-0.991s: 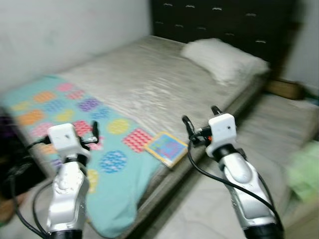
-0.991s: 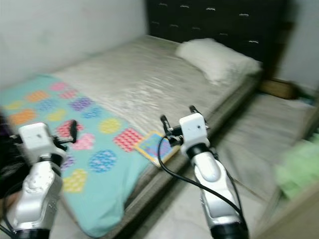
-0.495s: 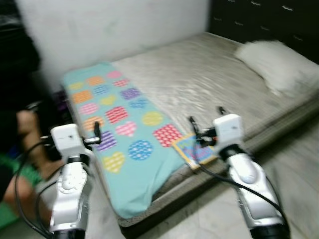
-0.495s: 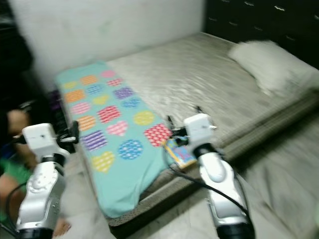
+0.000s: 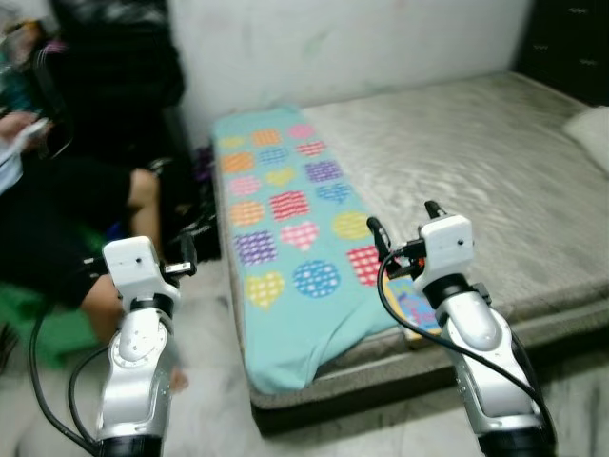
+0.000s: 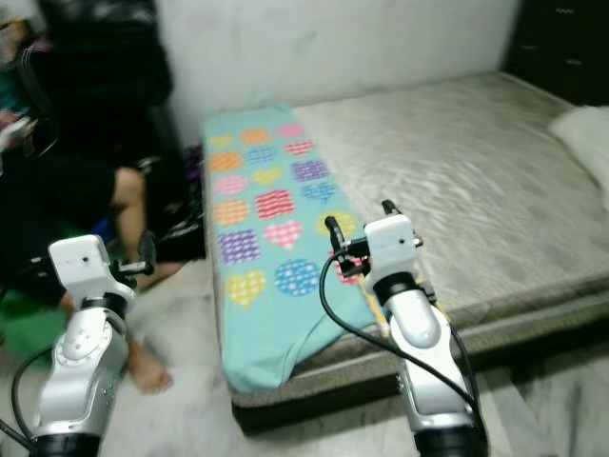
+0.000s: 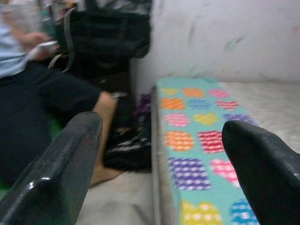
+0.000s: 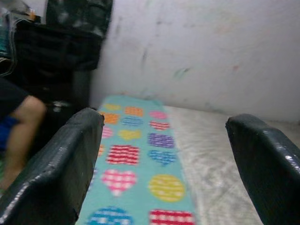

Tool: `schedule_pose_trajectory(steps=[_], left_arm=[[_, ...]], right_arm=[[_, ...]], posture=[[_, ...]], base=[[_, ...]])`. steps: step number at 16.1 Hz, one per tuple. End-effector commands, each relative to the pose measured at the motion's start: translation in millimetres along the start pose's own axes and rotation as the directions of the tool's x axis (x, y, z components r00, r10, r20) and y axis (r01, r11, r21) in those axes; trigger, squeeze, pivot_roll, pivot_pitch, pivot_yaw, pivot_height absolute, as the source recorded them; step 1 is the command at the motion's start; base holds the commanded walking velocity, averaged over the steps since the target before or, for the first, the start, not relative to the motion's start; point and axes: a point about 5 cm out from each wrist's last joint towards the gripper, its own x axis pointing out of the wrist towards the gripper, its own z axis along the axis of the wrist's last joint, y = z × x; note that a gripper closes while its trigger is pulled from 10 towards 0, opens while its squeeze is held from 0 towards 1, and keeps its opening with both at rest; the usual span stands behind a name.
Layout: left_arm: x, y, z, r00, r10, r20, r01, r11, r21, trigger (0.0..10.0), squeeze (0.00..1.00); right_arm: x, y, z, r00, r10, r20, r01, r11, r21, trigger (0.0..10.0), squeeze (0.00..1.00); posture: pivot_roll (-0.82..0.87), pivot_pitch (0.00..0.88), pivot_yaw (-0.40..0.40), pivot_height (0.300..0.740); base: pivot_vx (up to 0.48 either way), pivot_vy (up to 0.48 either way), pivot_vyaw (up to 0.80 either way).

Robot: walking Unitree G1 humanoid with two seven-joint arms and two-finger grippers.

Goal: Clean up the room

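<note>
A teal blanket (image 5: 285, 214) printed with coloured hearts and circles covers the foot of a grey bed (image 5: 495, 162). A colourful book (image 5: 407, 307) lies at the bed's near edge, mostly hidden behind my right arm. My right gripper (image 5: 402, 219) is open and empty, raised over the blanket's near corner. My left gripper (image 7: 159, 154) is open and empty, held over the floor left of the bed. In the right wrist view, the blanket (image 8: 136, 168) lies ahead between the wide-spread fingers (image 8: 56, 164).
A person (image 5: 67, 209) in dark clothes sits on the left, bare leg stretched toward the bed. A dark bag (image 5: 195, 228) lies on the floor against the bed's foot. A white pillow (image 5: 592, 124) shows at the right edge. Something green (image 5: 38, 333) lies by the person.
The camera has swung left: the headboard has mostly left the picture, the pillow is at its right edge, and the bed's foot and the person have come in. Both grippers stay open and raised.
</note>
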Motion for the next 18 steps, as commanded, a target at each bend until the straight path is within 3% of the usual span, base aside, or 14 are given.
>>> schedule_pose_trajectory(steps=[1, 4, 9, 13, 18], left_arm=[[1.4, 6.2, 1, 1.0, 0.014, 0.001, -0.014, 1.0, 0.013, 10.0, 0.0], [4.0, 5.8, 2, 1.0, 0.005, 0.003, -0.005, 1.0, 0.02, 10.0, 0.0], [4.7, 4.8, 1, 1.0, -0.02, -0.006, 0.02, 1.0, 0.021, 10.0, 0.0], [5.5, 4.9, 2, 0.999, -0.042, -0.006, 0.043, 0.999, 0.019, 10.0, 0.0], [4.2, -5.3, 5, 0.995, -0.098, 0.022, 0.098, 0.995, -0.016, 10.0, 0.0]], right_arm=[[1.1, -0.2, 3, 1.0, -0.017, 0.015, 0.016, 0.999, 0.029, 10.0, 0.0], [0.2, -6.5, -3, 0.997, -0.08, -0.009, 0.08, 0.997, 0.012, 10.0, 0.0], [-6.8, -12.6, -6, 0.99, -0.139, -0.01, 0.139, 0.99, 0.025, 10.0, 0.0], [-15.9, -18.3, -9, 0.986, -0.165, -0.025, 0.166, 0.985, 0.051, 10.0, 0.0], [-3.9, -24.1, -3, 0.985, -0.17, 0.006, 0.17, 0.985, 0.041, 10.0, 0.0]], posture=[[-0.11, 0.0, 0.068, 0.74], [-0.11, 0.0, 0.082, 0.74], [-0.12, 0.0, 0.107, 0.74], [-0.13, 0.0, 0.112, 0.74], [-0.12, 0.0, 0.091, 0.74]], base=[[0.0, 0.0, 0.0], [0.0, 0.0, 0.16], [0.0, 0.0, 0.8], [0.0, 0.0, 0.0], [0.0, 0.0, 0.0]])
